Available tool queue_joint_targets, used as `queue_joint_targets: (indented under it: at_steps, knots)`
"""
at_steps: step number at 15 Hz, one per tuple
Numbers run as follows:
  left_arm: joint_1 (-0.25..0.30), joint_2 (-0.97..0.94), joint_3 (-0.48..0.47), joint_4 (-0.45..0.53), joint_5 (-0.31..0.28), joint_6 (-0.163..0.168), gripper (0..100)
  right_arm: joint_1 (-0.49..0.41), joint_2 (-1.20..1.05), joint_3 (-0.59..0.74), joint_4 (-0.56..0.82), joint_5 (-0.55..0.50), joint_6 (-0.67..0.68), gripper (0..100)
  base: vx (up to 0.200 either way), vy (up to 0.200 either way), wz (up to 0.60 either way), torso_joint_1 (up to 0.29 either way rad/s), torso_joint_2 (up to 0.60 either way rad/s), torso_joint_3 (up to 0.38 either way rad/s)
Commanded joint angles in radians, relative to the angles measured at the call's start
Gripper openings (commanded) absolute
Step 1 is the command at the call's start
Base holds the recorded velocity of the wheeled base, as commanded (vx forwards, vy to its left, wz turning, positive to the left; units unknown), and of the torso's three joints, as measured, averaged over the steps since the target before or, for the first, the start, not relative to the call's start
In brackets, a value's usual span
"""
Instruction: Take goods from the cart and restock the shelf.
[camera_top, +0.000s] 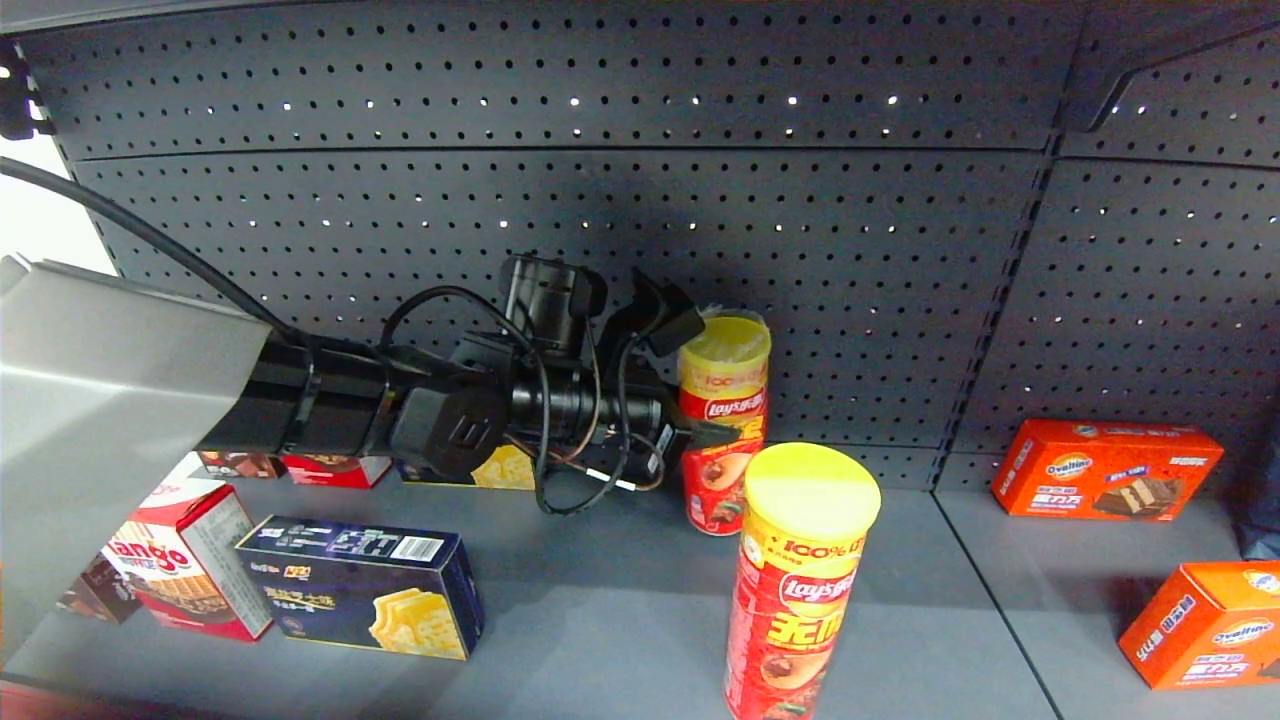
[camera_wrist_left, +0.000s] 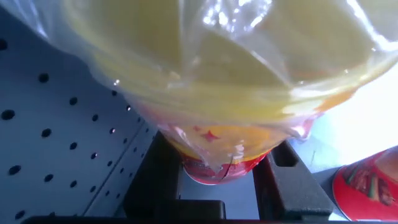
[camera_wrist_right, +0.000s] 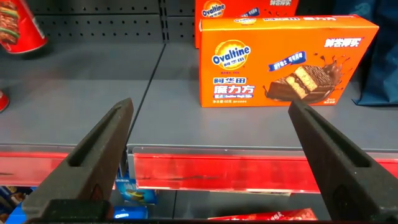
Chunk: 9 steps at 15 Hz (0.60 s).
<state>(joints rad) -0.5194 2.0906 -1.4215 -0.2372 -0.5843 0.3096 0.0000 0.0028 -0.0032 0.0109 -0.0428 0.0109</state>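
Note:
A red chip can (camera_top: 722, 400) with a yellow lid stands upright at the back of the grey shelf (camera_top: 620, 600), close to the pegboard. My left gripper (camera_top: 697, 378) reaches in from the left and is shut on its upper body. Up close, the left wrist view has the can (camera_wrist_left: 224, 93) between the two black fingers (camera_wrist_left: 155, 180), its lid under clear film. A second chip can (camera_top: 800, 580) stands nearer the shelf front; its base (camera_wrist_left: 370, 186) is off to the side. My right gripper (camera_wrist_right: 210, 107) is open and holds nothing, facing the shelf's red front strip (camera_wrist_right: 217, 171).
A dark blue biscuit box (camera_top: 365, 585) and a red-and-white wafer box (camera_top: 185, 560) lie at the shelf's left. Orange boxes (camera_top: 1105, 468) (camera_top: 1200, 625) sit on the right section; one orange box (camera_wrist_right: 286, 62) stands just beyond the right gripper. The pegboard wall (camera_top: 800, 230) closes the back.

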Motion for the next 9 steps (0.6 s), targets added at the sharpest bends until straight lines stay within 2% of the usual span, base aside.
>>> queue_joint_targets:
  at_steps: [1,9]
  knots:
    - [-0.001,0.012,-0.004,-0.001,0.0,0.0,0,0.0,0.002,0.0,0.0,0.0,0.0,100,0.0,0.0,0.0,0.0,0.0,0.0]
    - [-0.014,0.043,-0.008,-0.001,0.001,0.002,0,0.0,0.002,0.0,0.0,0.0,0.0,100,0.0,0.0,0.0,0.0,0.0,0.0]
